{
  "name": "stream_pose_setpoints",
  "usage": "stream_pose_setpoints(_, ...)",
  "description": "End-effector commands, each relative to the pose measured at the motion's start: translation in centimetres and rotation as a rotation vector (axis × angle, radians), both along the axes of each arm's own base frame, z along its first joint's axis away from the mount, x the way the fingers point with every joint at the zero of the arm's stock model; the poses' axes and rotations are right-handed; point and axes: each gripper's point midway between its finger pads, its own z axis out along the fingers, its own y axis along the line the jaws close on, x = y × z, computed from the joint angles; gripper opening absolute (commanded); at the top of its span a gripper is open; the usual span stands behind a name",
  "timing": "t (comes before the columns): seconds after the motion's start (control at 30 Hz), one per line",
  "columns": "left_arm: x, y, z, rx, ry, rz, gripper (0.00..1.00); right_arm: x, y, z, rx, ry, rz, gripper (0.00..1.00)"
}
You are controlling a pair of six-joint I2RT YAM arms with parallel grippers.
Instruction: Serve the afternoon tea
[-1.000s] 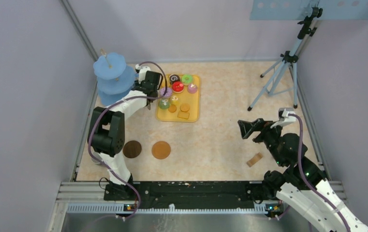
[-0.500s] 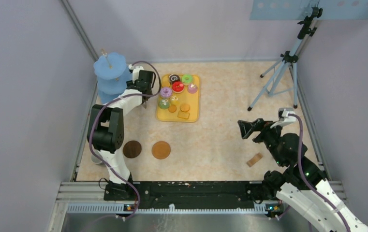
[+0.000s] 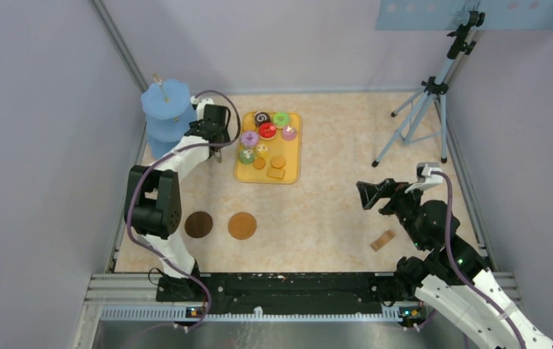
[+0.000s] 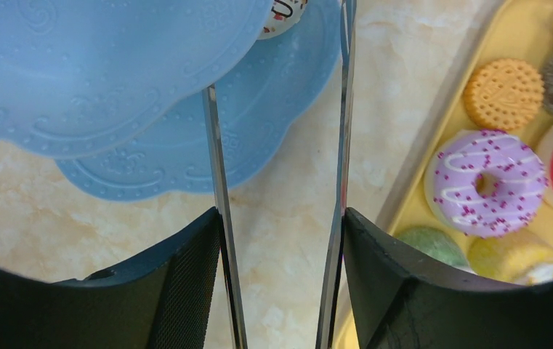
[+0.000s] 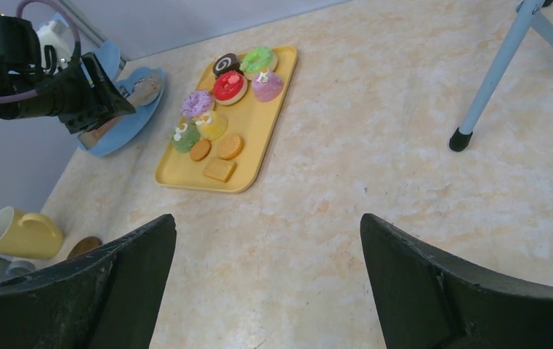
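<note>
Left wrist view first: what is your tool holding?
— My left tool (image 4: 282,218) pinches the tongs (image 4: 344,145), one blade flat against each finger, the blades standing apart. My right tool (image 5: 266,222) is spread wide and empty, well away across the desk (image 5: 375,189).

What could go wrong?
— The blades reach in towards the blue stand (image 4: 113,73), and a sprinkled doughnut (image 4: 285,16) sits on its lower plate between them. I judge that a crooked pull-back could snag the doughnut or a plate edge and knock it off. A slack hold could also let the tongs slide.

And the other sweets?
— On the yellow tray (image 4: 404,196), just right of my tool. The purple doughnut (image 4: 485,182) is nearest, beside my right finger, with a biscuit (image 4: 504,93) beyond it.
</note>
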Motion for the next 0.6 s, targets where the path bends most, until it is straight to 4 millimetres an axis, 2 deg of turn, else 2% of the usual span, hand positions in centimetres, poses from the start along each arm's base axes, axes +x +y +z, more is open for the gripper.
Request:
stream_pose_setpoints(0.0,-1.4,-1.1,3.0,-0.088,-0.063,-0.026,0.66,0.2,0.2,0.6,0.027,-0.016,0.001,0.95)
stream_pose_setpoints(0.2,-3.6,-1.4,3.1,-0.122,-0.043,-0.038,0.66,0.3,0.3,0.6,0.031,-0.015,0.004,0.95)
stream_pose_setpoints(0.37,-5.4,-1.2,4.3,-0.138,-0.041,-0.041,0.68,0.3,0.4,0.4,0.031,-0.011,0.008,0.95)
stream_pose_setpoints(0.57,-8.6,-5.1,4.4,-0.305,0.003,-0.24,0.68,0.2,0.2,0.7,0.022,-0.007,0.0,0.95)
